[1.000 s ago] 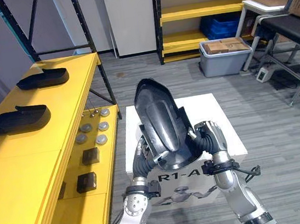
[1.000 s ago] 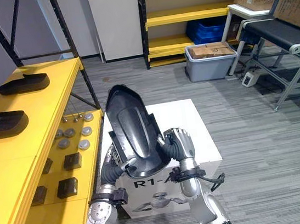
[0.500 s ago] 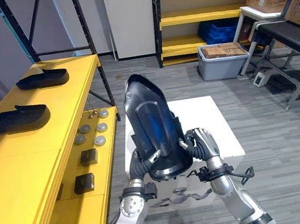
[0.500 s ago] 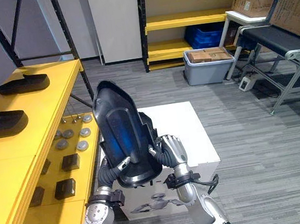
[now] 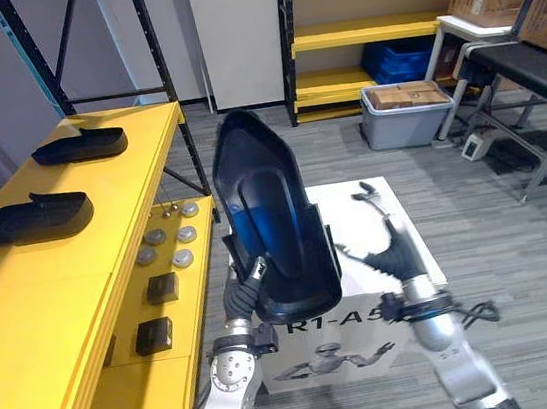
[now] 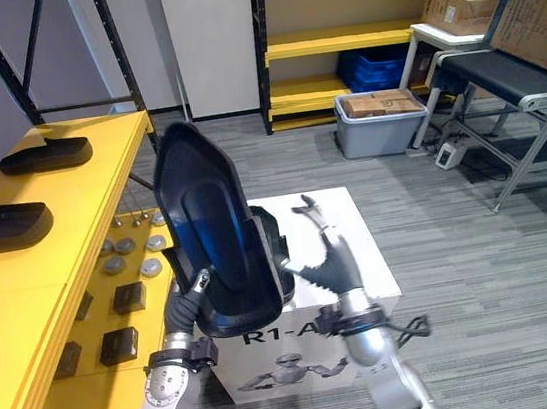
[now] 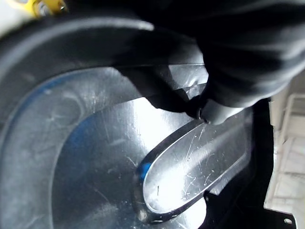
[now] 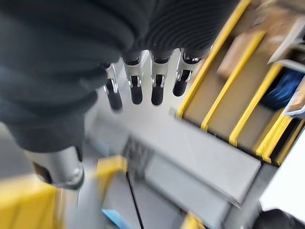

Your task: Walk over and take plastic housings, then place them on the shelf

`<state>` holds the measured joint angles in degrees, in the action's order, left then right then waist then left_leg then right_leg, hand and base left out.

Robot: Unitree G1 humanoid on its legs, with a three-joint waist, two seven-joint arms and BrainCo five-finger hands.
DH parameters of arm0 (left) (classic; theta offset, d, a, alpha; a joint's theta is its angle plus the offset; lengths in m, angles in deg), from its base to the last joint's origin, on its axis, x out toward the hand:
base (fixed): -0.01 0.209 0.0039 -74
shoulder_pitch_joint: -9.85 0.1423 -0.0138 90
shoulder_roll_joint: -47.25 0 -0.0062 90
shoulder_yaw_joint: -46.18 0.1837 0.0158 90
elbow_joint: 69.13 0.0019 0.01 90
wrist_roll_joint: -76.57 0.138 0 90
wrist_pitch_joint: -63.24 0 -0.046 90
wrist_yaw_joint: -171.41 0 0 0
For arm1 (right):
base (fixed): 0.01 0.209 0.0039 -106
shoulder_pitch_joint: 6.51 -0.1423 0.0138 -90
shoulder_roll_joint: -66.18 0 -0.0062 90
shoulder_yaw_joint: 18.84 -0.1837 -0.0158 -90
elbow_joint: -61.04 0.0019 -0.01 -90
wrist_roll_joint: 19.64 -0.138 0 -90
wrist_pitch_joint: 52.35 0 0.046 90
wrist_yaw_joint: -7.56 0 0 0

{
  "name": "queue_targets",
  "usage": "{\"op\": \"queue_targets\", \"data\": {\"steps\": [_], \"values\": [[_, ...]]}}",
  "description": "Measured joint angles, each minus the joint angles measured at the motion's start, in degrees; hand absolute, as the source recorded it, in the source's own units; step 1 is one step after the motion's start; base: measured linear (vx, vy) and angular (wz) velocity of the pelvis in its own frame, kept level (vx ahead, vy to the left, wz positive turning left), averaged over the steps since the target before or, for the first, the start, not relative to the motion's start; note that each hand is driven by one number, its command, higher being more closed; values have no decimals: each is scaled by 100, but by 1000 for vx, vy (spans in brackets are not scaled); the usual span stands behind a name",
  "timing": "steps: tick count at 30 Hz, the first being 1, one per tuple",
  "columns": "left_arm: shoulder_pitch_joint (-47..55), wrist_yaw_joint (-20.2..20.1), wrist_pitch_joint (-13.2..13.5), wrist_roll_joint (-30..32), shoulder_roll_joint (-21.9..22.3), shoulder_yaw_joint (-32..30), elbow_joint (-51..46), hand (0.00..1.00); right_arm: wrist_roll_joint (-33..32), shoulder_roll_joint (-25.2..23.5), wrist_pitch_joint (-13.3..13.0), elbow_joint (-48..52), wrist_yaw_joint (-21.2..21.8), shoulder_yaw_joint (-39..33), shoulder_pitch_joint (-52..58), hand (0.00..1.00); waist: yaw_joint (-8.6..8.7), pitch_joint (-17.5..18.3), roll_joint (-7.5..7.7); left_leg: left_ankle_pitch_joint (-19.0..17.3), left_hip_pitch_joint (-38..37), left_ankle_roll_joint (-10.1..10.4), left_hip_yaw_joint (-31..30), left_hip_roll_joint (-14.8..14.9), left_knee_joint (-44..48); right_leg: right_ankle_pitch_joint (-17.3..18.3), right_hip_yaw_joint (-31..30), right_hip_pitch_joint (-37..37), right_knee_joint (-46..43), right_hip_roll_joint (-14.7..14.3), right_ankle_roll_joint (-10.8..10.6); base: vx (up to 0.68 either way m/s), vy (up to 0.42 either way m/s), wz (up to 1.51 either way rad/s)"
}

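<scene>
Storeroom with grey plank flooring, and the yellow shelf [image 5: 83,290] runs along the robot's left. Two shelf housings [image 5: 79,144] lie on its top board toward the far end, hollow side up. The stretch nearer the robot is bare.

The held housing [image 5: 273,235] stands almost upright in the air, off the shelf's aisle-side edge and above the white box [image 6: 263,352] that sits just beside the shelf. The left robot hand [image 5: 250,273] grips it alone at the lower end, with the thumb pressed into the glossy hollow and the rest of the hand behind the shell. The right robot hand [image 5: 390,245] is clear of it on the side away from the shelf, fingers straight and spread, holding nothing.

The step looks like carrying the shell across to the shelf. Gripped low and standing tall, it is probably top-heavy, so the pinch should stay firm and the swing toward the shelf slow. Bringing the free hand under the upper end would steady it. Tip it over to lie like the other two and aim for the bare board short of them. Cross the shelf edge high enough to miss the lower tier [image 5: 167,279], and let go only once the shell rests flat
</scene>
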<state>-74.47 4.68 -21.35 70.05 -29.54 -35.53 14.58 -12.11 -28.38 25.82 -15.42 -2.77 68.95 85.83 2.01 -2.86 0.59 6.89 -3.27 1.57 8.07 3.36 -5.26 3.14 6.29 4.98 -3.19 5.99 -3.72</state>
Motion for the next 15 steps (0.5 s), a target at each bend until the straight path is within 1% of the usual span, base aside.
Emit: {"op": "queue_targets", "data": {"steps": [2, 5, 8, 9, 11, 13, 15], "values": [[188, 4, 1, 1, 1, -355, -174, 100, -696, 2, -21, 0, 199, -589, 127, 0, 10, 0, 0, -37, -1, 49, 45, 23, 0, -11, -57, -7, 43, -25, 15, 0, 0, -11], [437, 10, 5, 0, 15, -818, -413, 100, -1125, -3, -30, -99, 330, -1285, 353, 0, 19, 0, 0, -47, -4, 60, 108, 52, 1, -26, -97, -14, 89, -52, 10, 8, -5, -12], [578, 9, 45, 0, 54, -1104, -604, 100, -1186, -8, -33, -493, 362, -1857, 507, 0, 48, 0, 0, -46, -4, 59, 111, 58, 4, -29, -98, -13, 91, -58, 15, 0, 0, 0], [619, 5, 58, 0, 63, -1159, -667, 100, -1187, -8, -35, -756, 363, -2041, 535, 0, 55, 0, -1, -48, -4, 61, 111, 60, 5, -29, -97, -13, 92, -60, 15, 0, 0, 0], [688, -10, 92, 0, 139, -1313, -800, 100, -1277, -11, -3, -1656, 359, -2472, 666, 0, 56, 0, -1, -53, 1, 68, 103, 66, 6, -29, -94, -3, 93, -69, 16, 0, 0, 0], [807, -15, 154, -1, 218, -1404, -906, 100, -1312, -18, 45, -2221, 367, -2597, 763, 0, 73, 2, -7, -62, 1, 79, 104, 71, 5, -29, -95, 1, 104, -74, 16, 0, 0, 0], [992, -46, 268, -3, 253, -1420, -967, 100, -1449, -36, 156, -3180, 402, -2717, 957, 0, 67, -3, -21, -78, 6, 86, 95, 74, 2, -26, -88, 11, 121, -79, 15, 0, 0, 0]]}}
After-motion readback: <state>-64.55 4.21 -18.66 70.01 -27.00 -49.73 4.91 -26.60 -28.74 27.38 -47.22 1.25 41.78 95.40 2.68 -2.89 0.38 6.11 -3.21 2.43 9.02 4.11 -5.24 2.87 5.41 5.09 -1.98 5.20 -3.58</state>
